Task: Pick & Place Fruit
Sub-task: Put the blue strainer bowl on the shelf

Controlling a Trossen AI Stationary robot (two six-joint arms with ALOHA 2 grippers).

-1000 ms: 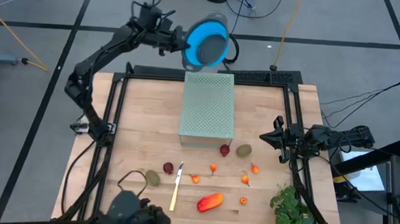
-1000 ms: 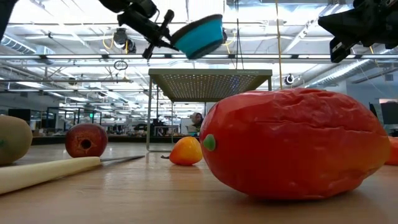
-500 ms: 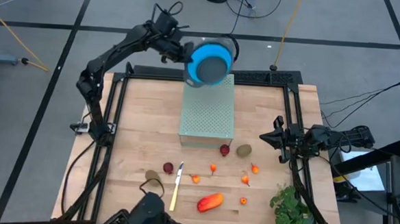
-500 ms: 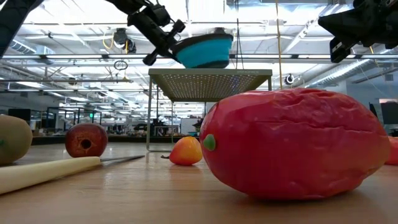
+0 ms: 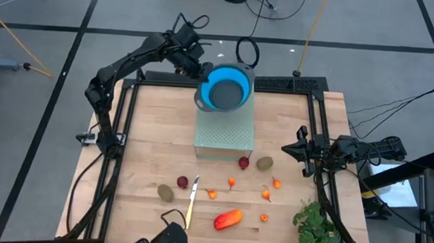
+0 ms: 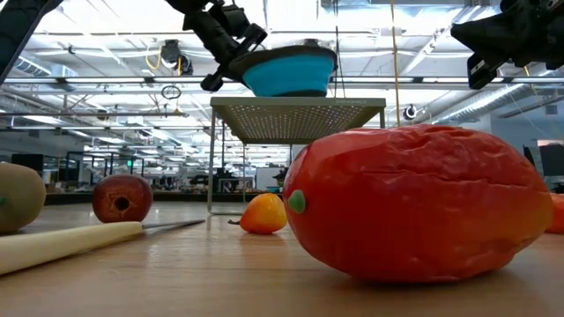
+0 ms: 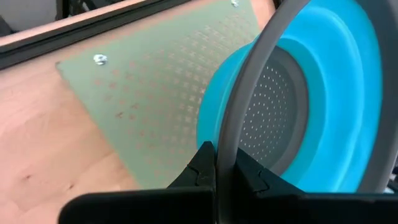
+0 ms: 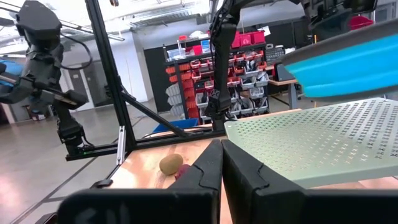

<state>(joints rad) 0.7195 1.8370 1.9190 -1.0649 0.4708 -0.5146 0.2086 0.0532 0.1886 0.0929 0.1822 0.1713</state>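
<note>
Fruit lies scattered on the near half of the wooden table (image 5: 149, 133) in the high view: a red-orange oblong (image 5: 228, 219) nearest the front edge, a kiwi-like oval (image 5: 166, 193) to its left with a dark red ball (image 5: 182, 182) just beside it, a second oval (image 5: 265, 163) and second red ball (image 5: 244, 163) close against the near edge of a pale green perforated stand (image 5: 225, 114), and tiny orange bits (image 5: 266, 193) between. A pale-handled knife (image 5: 190, 203) lies left of the oblong; a leafy green bunch (image 5: 314, 227) sits at the near right corner, partly cut off by the frame. The left gripper (image 5: 198, 63) is clamped on the grey rim of a blue colander (image 5: 225, 88) over the stand's far end; whether the colander touches the stand cannot be told from above. The right gripper (image 5: 290, 149) waits at the table's right edge, fingers pressed together and holding nothing.

From the low view the oblong (image 6: 423, 202) fills much of the picture's right half and hides the table behind it. One oval (image 6: 18, 195) is cut off at the left edge; a red ball (image 6: 122, 197), one orange bit (image 6: 263, 214) and the knife (image 6: 79, 239) show. The colander (image 6: 289, 72) sits right at the stand's (image 6: 295, 119) top.

Left wrist view: the fingers (image 7: 205, 168) pinch the colander's rim (image 7: 249, 99), with the stand (image 7: 155, 93) beyond.

Right wrist view: the closed fingers (image 8: 214, 165) point toward an oval (image 8: 171, 163); the red ball beside it is mostly hidden.
</note>
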